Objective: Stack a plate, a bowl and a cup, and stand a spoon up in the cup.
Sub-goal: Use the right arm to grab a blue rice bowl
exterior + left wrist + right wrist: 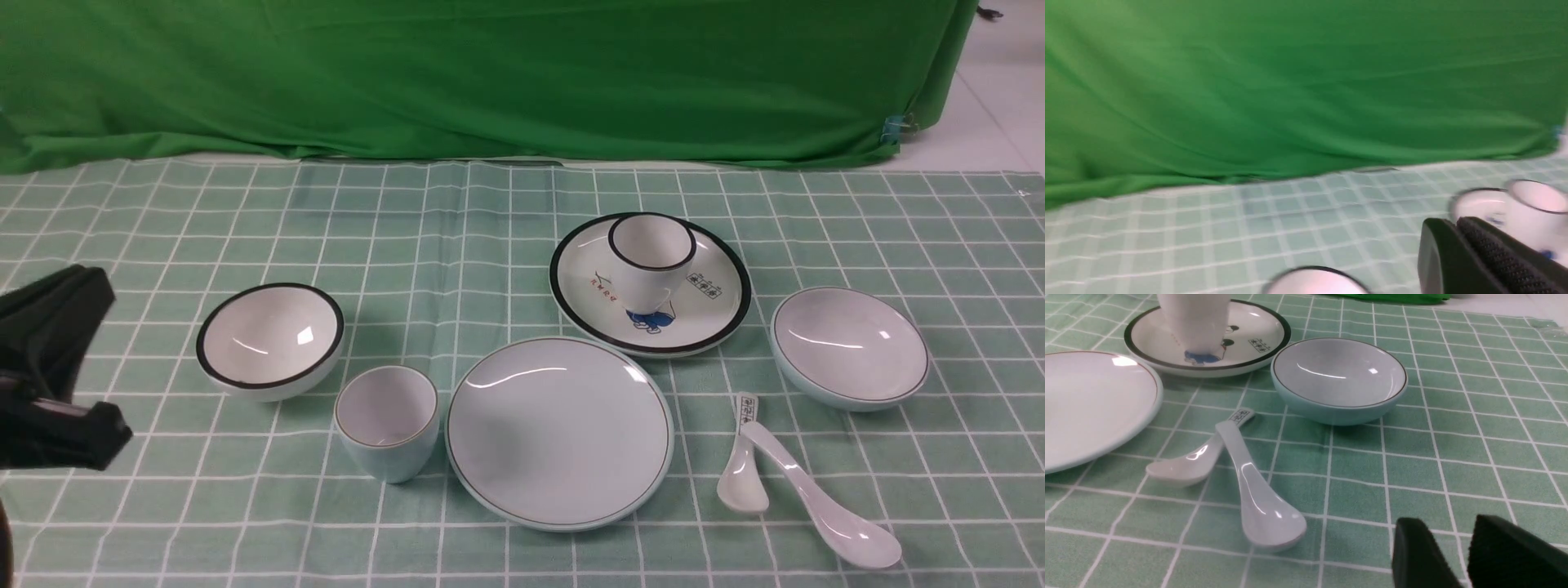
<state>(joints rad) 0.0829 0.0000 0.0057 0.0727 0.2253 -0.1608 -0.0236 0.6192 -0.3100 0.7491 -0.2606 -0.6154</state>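
Note:
The pale-blue plate lies at the front middle of the checked cloth. The pale-blue cup stands upright just to its left. The pale-blue bowl sits to the right, and also shows in the right wrist view. The long plain white spoon lies in front of the bowl, its handle crossing a shorter spoon. My left gripper is at the far left, above the cloth, shut and empty. My right gripper is out of the front view, low over the cloth near the spoon, its jaws partly open and empty.
A white black-rimmed plate with a white black-rimmed cup on it stands behind the pale-blue plate. A white black-rimmed bowl sits at the left. The shorter spoon with a printed handle lies beside the long one. A green curtain hangs behind.

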